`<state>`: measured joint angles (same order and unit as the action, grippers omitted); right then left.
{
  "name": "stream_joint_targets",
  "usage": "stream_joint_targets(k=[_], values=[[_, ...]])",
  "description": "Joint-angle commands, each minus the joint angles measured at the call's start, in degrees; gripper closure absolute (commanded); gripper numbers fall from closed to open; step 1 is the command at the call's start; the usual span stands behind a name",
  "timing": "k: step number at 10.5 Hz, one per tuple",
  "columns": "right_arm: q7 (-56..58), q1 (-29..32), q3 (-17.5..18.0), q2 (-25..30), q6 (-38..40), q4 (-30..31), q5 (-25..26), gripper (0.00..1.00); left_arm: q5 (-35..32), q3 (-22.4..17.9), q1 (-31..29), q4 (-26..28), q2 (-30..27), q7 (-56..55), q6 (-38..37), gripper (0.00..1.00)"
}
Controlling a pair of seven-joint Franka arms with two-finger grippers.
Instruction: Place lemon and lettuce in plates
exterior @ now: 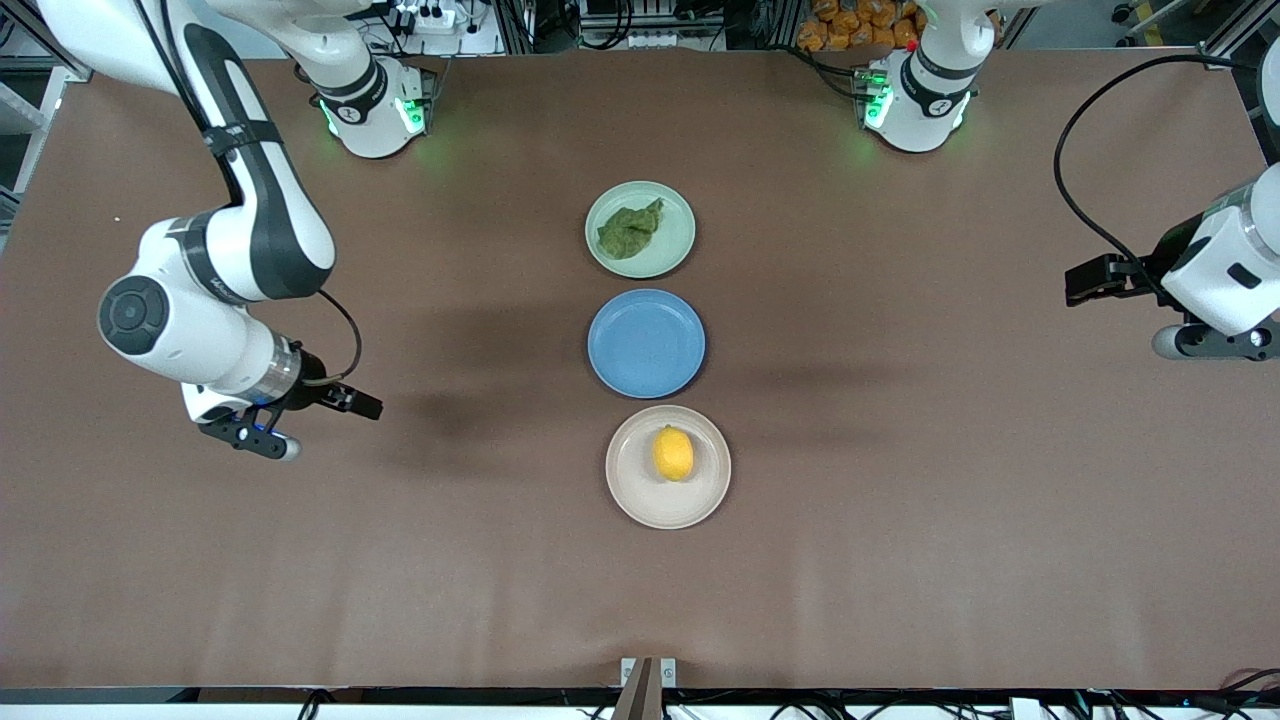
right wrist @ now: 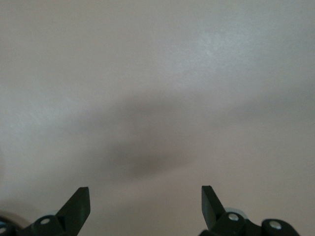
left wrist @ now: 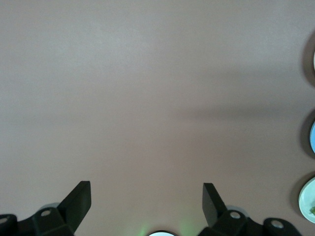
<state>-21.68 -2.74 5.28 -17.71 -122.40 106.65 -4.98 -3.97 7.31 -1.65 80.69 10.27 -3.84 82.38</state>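
The dark green lettuce point(exterior: 628, 230) lies in the pale mint plate point(exterior: 676, 240), the plate nearest the robots' bases. The yellow lemon point(exterior: 673, 453) rests in the beige plate point(exterior: 640, 492), the one nearest the front camera. My right gripper point(exterior: 262, 440) hangs open and empty over bare table toward the right arm's end, level with the beige plate. My left gripper point(exterior: 1212, 342) is open and empty over the left arm's end of the table. Both wrist views show spread fingers, the left gripper point(left wrist: 146, 196) and the right gripper point(right wrist: 145, 199), over bare brown table. The mint plate point(left wrist: 309, 199) peeks in at the left wrist view's edge.
A blue round plate point(exterior: 646, 343) sits empty between the two other plates, in one row down the table's middle. The brown table point(exterior: 900, 480) spreads wide on both sides of the row. A black cable point(exterior: 1075, 190) loops from the left arm.
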Motion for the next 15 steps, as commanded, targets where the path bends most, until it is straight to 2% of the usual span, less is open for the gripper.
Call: stream_joint_targets(k=[1,3,8,9,13,15], values=[[2.3,0.6,1.0,4.3,2.9,3.4,4.9,0.0,1.2,0.3,-1.0,2.2,-2.4,0.6,0.2,0.0],[2.8,0.8,0.9,6.8,6.8,3.9,6.5,0.0,1.9,0.2,-1.1,2.1,-2.7,0.7,0.2,0.0],[5.5,1.2,1.5,15.9,6.7,15.8,6.6,0.0,4.0,0.2,-1.0,1.7,-1.3,0.4,1.2,0.0],[5.5,1.2,2.7,17.3,6.3,17.2,6.5,0.0,4.0,0.2,-0.9,1.8,-1.3,0.4,1.2,0.0],[9.1,4.3,2.9,21.1,7.8,16.5,6.4,0.0,3.9,0.2,-0.6,1.7,-0.9,0.4,2.3,0.0],[12.5,6.2,2.5,21.1,13.4,10.8,6.2,0.0,3.5,0.2,-0.6,1.7,-0.8,0.3,2.3,0.0]])
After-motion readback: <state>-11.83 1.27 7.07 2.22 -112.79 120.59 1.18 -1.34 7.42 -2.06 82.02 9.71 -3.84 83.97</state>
